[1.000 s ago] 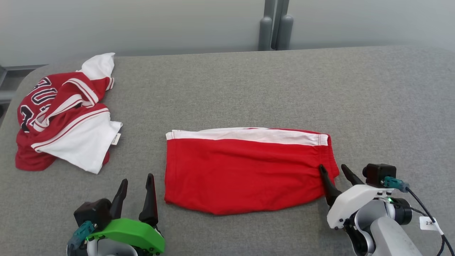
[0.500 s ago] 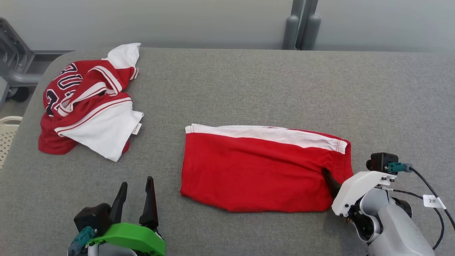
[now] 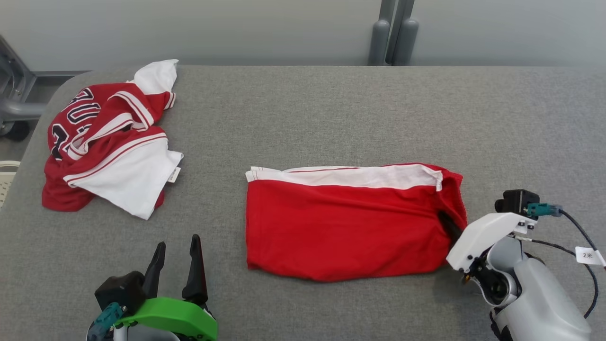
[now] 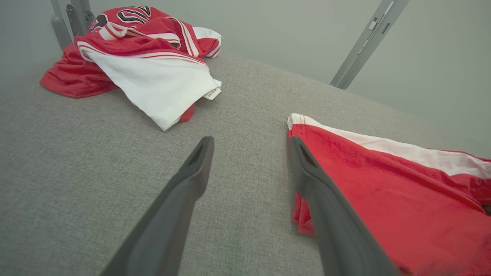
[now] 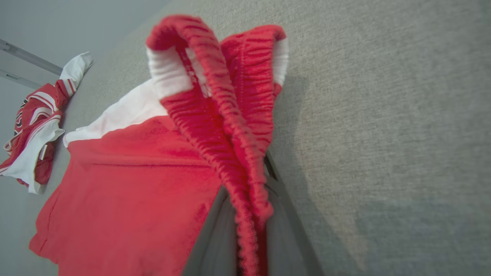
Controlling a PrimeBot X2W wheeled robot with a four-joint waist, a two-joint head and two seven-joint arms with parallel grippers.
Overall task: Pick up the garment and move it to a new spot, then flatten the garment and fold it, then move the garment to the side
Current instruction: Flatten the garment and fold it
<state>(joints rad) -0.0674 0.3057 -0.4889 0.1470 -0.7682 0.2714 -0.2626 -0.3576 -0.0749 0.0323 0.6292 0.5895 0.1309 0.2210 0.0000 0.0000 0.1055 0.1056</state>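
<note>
The garment (image 3: 345,227) is a pair of red shorts with a white side band, folded flat in the middle of the grey table (image 3: 331,109). My right gripper (image 3: 449,221) is at the garment's right end and shut on the gathered red waistband. In the right wrist view that waistband (image 5: 230,126) bunches up and stands between the fingers of the right gripper (image 5: 249,184). My left gripper (image 3: 177,242) stands open at the lower left, holding nothing. In the left wrist view the left gripper (image 4: 249,143) has its right finger just beside the garment's (image 4: 383,191) left edge.
A crumpled red and white jersey (image 3: 104,142) with dark numbers lies at the table's far left, also seen as the jersey (image 4: 145,57) and the jersey (image 5: 34,130). Grey posts (image 3: 390,33) stand behind the table. A metal frame (image 3: 14,104) sits off the left edge.
My right gripper has shut on the shorts' waistband, which now bunches and lifts a little at the right end. The head camera has shifted. The left gripper stays open.
</note>
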